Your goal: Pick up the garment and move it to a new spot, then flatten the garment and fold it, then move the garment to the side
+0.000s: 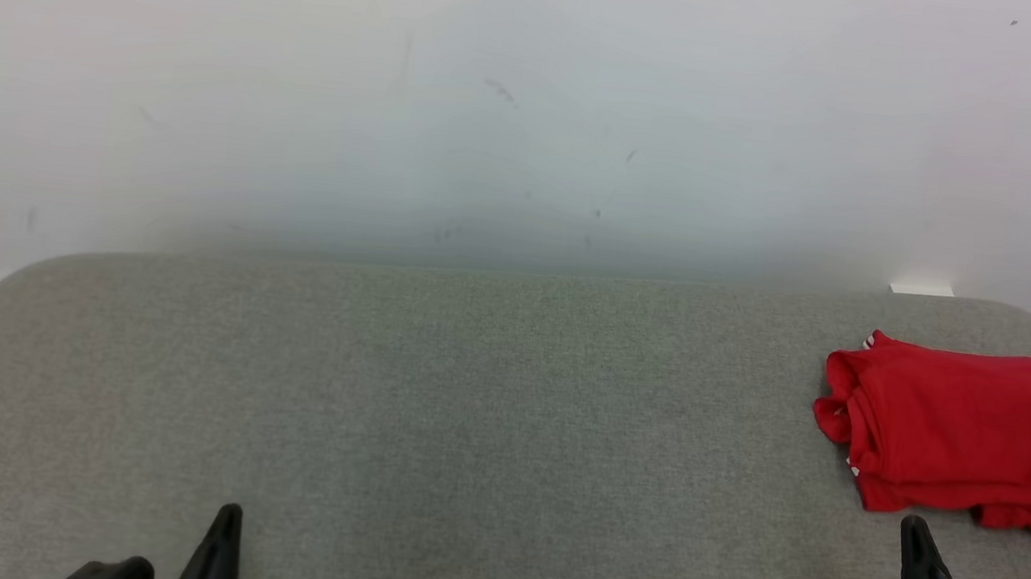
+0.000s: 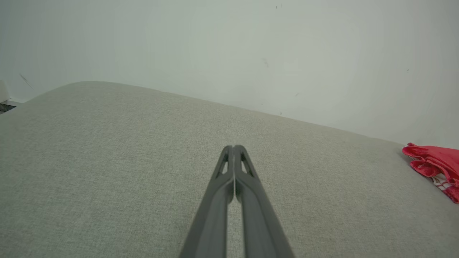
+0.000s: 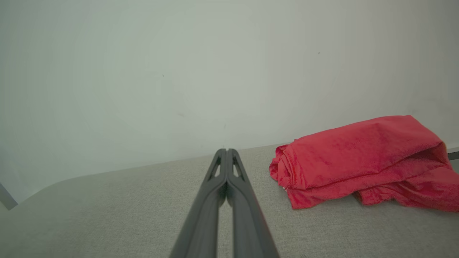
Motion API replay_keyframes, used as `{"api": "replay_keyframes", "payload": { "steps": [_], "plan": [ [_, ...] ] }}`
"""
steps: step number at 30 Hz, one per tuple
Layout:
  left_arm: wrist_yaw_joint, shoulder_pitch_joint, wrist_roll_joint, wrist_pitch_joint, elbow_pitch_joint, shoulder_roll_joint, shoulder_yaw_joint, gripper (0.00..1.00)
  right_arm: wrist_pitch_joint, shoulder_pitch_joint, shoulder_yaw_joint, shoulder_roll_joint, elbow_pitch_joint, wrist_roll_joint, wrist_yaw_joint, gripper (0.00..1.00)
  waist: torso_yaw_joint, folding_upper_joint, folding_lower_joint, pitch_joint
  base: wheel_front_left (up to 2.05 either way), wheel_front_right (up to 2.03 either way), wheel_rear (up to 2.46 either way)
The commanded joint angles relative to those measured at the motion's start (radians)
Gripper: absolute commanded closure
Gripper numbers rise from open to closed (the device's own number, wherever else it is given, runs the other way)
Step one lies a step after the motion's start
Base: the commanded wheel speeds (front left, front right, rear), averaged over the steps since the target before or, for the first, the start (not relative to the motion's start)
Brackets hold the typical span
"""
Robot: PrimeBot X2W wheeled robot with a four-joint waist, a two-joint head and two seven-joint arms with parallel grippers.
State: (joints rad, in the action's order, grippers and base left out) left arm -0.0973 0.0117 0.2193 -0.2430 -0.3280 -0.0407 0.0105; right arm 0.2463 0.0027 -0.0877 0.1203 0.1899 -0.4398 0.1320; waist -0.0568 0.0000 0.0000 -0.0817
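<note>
White wall (image 1: 534,93) is seen behind everything, marked by a few faint dark scuffs. Grey fabric-covered table (image 1: 467,398) is placed in front of it; its rounded far corners are seen in the head view.

Red garment (image 1: 966,427) is laid on the far right part of the table, near the wall-side edge. It is folded into a compact multi-layer bundle, and its right end is cut off by the frame edge in the head view. A bit of white striped trim is seen at the bundle's left end. Looser fabric is spread out along its near right side.

Left gripper (image 2: 233,147) is held over the bare near-left of the table. Its fingers are pressed together tip to tip and nothing is gripped. It is well apart from the garment.

Right gripper (image 3: 226,150) is likewise fully closed and empty. It is held over the near-right of the table and pointed toward the wall, near the garment's front edge but apart from the fabric.

Small white trim piece (image 1: 920,289) is noted at the wall foot, behind the garment's left end.
</note>
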Motion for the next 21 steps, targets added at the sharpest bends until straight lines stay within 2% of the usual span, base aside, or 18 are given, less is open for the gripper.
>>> {"api": "replay_keyframes", "payload": {
  "steps": [1, 21],
  "plan": [
    [-0.002, 0.031, 0.068, 0.021, 0.01, -0.004, 0.016, 1.0, -0.014, -0.022, 0.015, 0.0, -0.013, -0.059, 0.0, 1.0, 0.001, 0.0, 0.0, 0.002, 0.0, 0.0, 0.0],
    [-0.009, 0.043, 0.402, 0.096, 0.041, -0.006, 0.029, 1.0, -0.1, -0.05, 0.062, -0.016, 0.005, -0.336, 0.0, 1.0, 0.01, 0.0, 0.0, 0.014, 0.0, 0.0, 0.0]
  ]
}}
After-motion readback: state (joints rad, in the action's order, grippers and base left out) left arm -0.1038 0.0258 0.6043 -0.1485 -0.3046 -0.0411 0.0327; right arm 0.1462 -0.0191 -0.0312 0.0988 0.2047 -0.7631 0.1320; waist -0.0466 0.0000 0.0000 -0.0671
